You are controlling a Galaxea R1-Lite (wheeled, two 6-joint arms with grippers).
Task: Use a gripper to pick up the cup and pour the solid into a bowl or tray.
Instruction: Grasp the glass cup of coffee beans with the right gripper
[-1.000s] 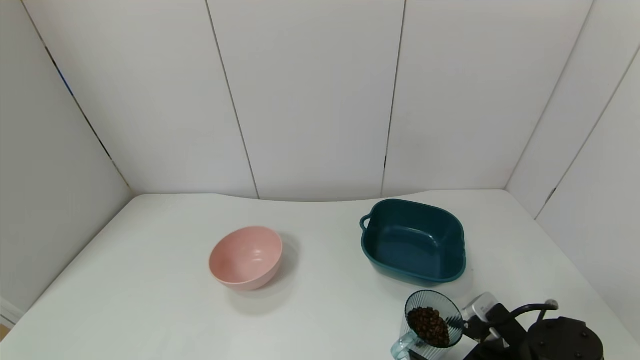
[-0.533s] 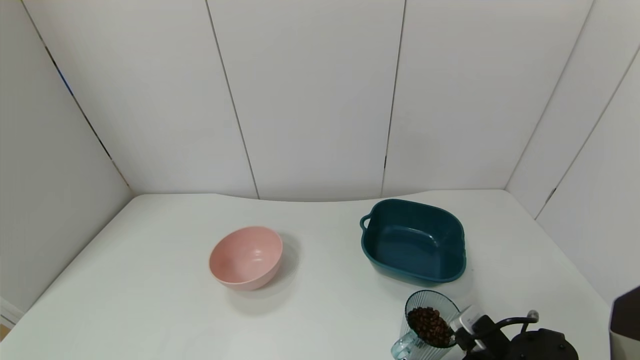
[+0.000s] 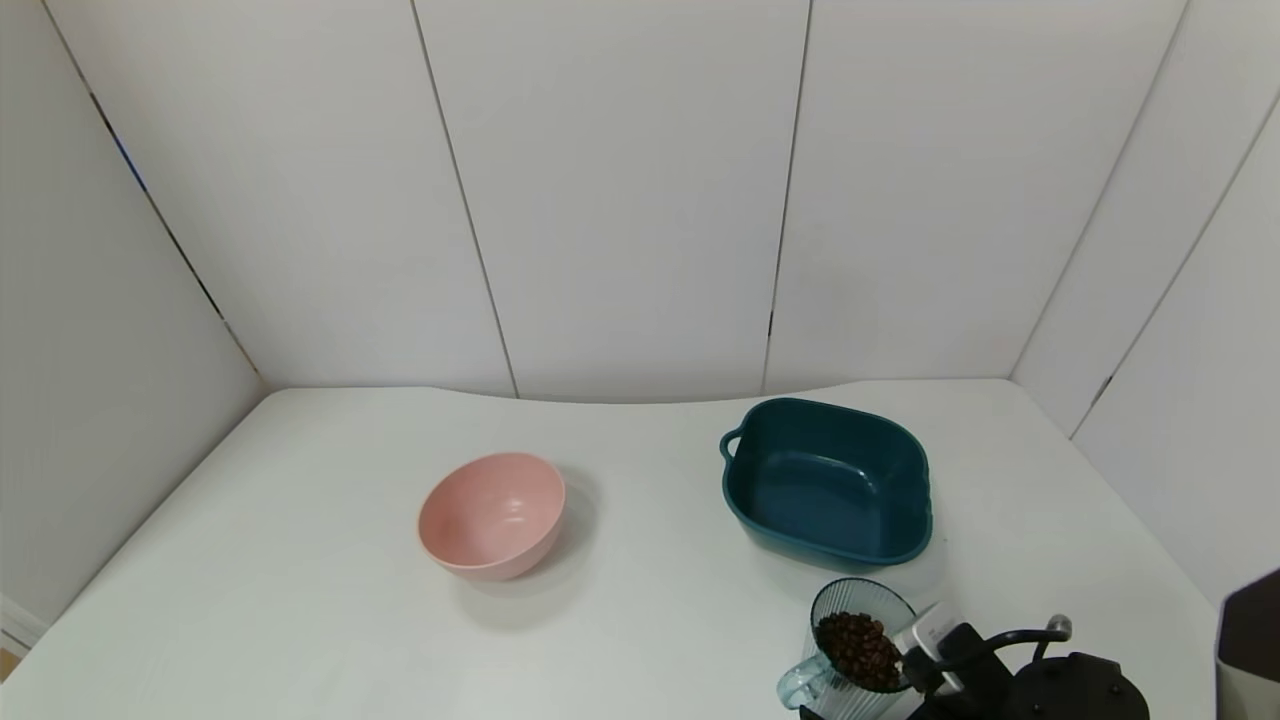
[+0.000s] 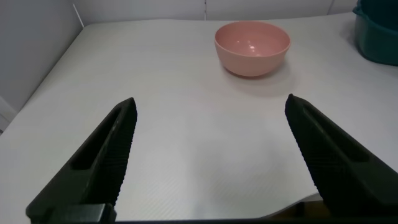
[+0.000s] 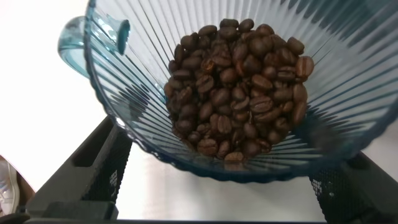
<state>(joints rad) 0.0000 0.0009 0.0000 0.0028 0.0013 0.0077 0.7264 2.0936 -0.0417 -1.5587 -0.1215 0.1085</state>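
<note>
The right end effector [image 3: 905, 670] sits at the near right edge of the surface [image 3: 300, 580], its fingers [image 5: 99, 168] on either side of the cup [image 3: 860, 640], which blocks its front. Just beyond it stands the dark teal basin [image 3: 828, 490], the only obstacle ahead; the strip between cup and basin is narrow. To its left, bare surface runs to the pink bowl [image 3: 492, 515], well apart. Panelled walls [image 3: 620, 190] close the far side and both flanks. The left end effector [image 4: 208, 158] hangs over the near left corner, fingers [image 4: 99, 165] spread, with bare surface ahead up to the pink bowl.
</note>
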